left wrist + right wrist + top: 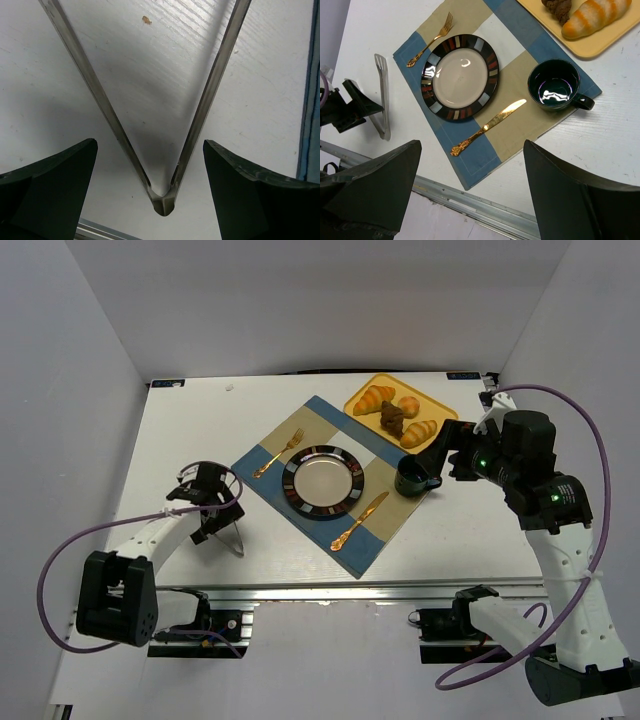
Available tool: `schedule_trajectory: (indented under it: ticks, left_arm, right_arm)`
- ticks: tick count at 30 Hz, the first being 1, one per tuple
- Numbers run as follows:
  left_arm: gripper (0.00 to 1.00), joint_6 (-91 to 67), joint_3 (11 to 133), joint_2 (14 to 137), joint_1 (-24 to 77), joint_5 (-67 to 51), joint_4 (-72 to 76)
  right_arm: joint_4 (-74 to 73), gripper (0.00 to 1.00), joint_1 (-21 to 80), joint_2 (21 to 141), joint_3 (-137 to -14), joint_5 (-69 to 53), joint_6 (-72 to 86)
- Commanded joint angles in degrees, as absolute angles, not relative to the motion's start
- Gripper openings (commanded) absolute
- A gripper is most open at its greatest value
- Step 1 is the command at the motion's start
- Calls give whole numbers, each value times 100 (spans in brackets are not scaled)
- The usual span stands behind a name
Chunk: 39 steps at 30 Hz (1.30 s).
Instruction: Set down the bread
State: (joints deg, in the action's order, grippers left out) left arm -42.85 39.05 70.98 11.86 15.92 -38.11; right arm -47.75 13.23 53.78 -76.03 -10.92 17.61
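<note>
The left pincer (pixel 150 145) hangs low over the white worktop (pixel 200 420) with its fingers spread wide either side of a pair of metal tongs (pixel 162 200). It straddles their hinged end and grips nothing; the tongs lie flat on the worktop. On the other side, the right pincer (pixel 472 150) hovers high above the place setting, released and empty.

Between the two arms lies a blue-and-beige placemat (pixel 358 443) set at an angle. A gold knife (pixel 360 520) lies on its near side. A dark-rimmed plate (pixel 322 481) sits at its middle, bare, and a gold fork (pixel 278 453) lies beyond it. A dark cup (pixel 412 477) stands on the mat's right corner, just below the right arm's wrist.

The bread is at the far right: two striped croissants (pixel 375 398), a round bun and a brown pastry (pixel 392 418) rest on a yellow tray (pixel 437 412), close beside the mat's far edge.

Judged from this layout, the job has barely begun. No bread has left the tray, and the plate, its likely destination, holds nothing. Picking up the tongs, lifting a piece and setting it down all appear to remain.
</note>
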Motion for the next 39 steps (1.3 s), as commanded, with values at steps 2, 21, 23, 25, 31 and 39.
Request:
schedule_trajectory:
  ticks: [2,21,23,25,31,39]
  left_arm:
    - [98,-4236,3867,7286,1213,1573,-3630]
    - [66,-4737,3674,8130,1213,1643,-2769]
    - [64,-4772,3674,8086,1213,1696,-2769]
    - [61,-4781,3866,7955,1204,1819,-3057]
    - [60,-4483,5324,7173,1213,2724,-4507]
    - [60,-3386,7557,7321,1265,1855,-5115]
  right_arm:
    - [-4474,89,1327,5353,-7594,-1143,1775]
    - [-4430,89,1318,5502,-7673,-1213,1670]
    - [-4430,89,1318,5511,-7673,-1204,1644]
    - [-4430,89,1327,5519,-7682,-1222,1617]
    - [-4298,89,1327,5616,-7725,-1336,1608]
    - [-3885,89,1327,5941,-7761,-1327,2021]
